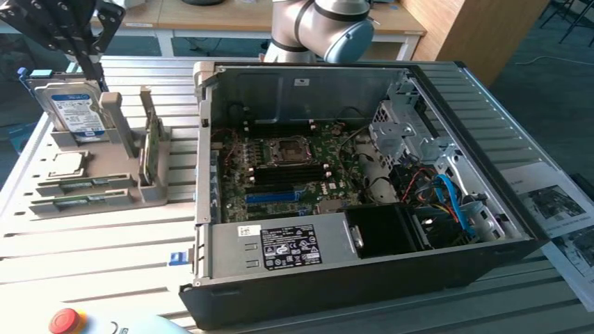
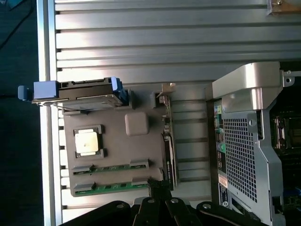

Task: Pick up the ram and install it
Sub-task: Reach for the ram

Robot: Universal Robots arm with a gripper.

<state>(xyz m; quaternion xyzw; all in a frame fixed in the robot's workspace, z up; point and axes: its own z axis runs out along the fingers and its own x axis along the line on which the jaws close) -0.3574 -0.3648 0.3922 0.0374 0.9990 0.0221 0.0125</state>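
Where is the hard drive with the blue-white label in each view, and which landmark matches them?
Exterior view: the hard drive stands upright on the grey holder, at the exterior view's left of the computer case.
Wrist view: the hard drive is seen edge-on at one end of the grey holder.
Shared landmark: the square silver chip beside it.

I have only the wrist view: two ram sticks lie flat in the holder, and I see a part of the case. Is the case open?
Observer: Yes. The case has no side panel; the motherboard lies bare.
Operator: Are its ram slots free?
Observer: The long black slots beside the socket look empty.
Operator: Where do the cables run?
Observer: Blue cables sit at the exterior view's right, beside the board.
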